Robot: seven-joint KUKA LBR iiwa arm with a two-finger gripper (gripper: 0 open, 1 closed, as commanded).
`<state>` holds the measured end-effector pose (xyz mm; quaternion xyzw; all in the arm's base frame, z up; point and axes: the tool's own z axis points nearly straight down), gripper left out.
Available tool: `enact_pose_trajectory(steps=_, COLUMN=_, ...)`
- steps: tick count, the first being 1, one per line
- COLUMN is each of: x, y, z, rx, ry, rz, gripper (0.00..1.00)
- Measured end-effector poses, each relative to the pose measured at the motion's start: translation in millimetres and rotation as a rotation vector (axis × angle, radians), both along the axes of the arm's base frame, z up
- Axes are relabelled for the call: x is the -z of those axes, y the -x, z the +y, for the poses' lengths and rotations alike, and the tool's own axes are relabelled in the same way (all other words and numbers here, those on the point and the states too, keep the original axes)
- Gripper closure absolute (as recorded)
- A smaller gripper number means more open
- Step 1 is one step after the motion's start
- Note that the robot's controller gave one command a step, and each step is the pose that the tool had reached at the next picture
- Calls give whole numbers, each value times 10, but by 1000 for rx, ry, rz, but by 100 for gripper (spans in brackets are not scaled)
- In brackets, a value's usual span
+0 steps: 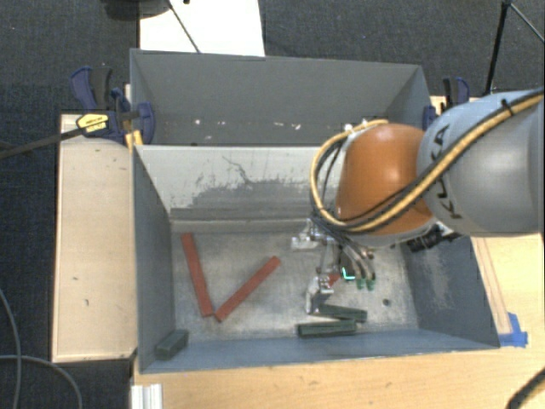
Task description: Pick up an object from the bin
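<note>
The gripper [322, 301] hangs low in the grey metal bin [272, 100], right of centre near the front wall, over the left end of a short dark green flat bar [345, 315] whose long axis runs nearly left to right. A second dark green bar [327, 331] lies just in front, along that wall. Whether the gripper is open or has hold of anything cannot be told. On the scuffed floor to the left, a red-brown flat stick [196, 275] and a slanted red-brown stick [249, 288] form a V. Dark carpet [51, 41] lies behind the bin
</note>
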<state>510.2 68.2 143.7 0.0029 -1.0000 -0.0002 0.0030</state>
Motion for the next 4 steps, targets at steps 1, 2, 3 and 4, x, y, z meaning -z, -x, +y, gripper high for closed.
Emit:
enact_pose_trajectory(steps=1, x=-38, y=-20, z=-2, rx=2, ry=-1, rz=-8, gripper=0)
enact_pose_trajectory(steps=2, x=689, y=-450, z=460, rx=27, ry=-4, rz=-21, gripper=100)
enact_pose_trajectory(steps=3, x=689, y=-450, z=460, rx=27, ry=-5, rz=-21, gripper=100)
enact_pose_trajectory(steps=4, x=-1233, y=-373, z=628, rx=121, ry=-2, rz=-14, gripper=100)
